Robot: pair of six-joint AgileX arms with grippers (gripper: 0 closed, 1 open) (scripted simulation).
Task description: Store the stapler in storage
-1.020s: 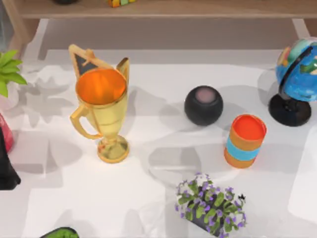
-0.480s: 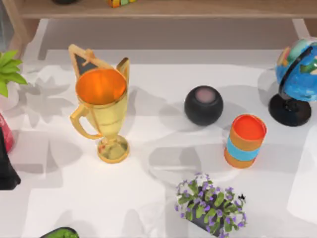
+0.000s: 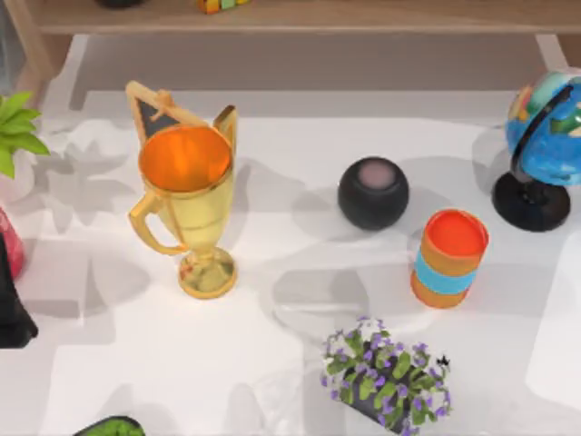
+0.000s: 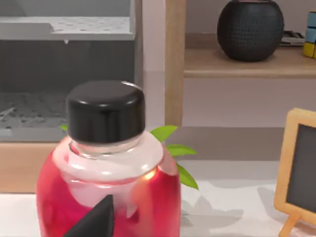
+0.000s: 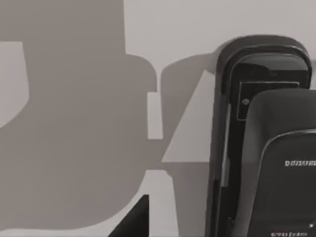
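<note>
Nothing on the table has moved since the earlier top pictures; every thing sits just where it was.

From above, the gold cup [image 3: 186, 204] stands left of the middle, with a small chalkboard [image 3: 159, 111] just behind it. The black ball speaker [image 3: 373, 192] sits near the middle, and the orange can [image 3: 448, 258] stands close beside it to the right. The globe [image 3: 546, 145] stands at the right edge, and the flower pot [image 3: 386, 377] lies near the front. A wooden shelf [image 3: 300, 16] runs along the back; I think this is the storage place.

On the left wrist camera, a red bottle [image 4: 106, 173] with a black cap stands very close, with green leaves behind it. A dark tip of one finger [image 4: 96, 221] pokes up in front. I cannot tell if the fingers are spread or pressed together. This arm looks parked at the table's left side.

On the right wrist camera, the black stapler [image 5: 264, 138] lies flat on the white table, right below the camera. A dark finger tip [image 5: 133, 219] shows beside it, not touching. I cannot tell how the fingers stand. The arm probably hangs here to line up for a grab.
</note>
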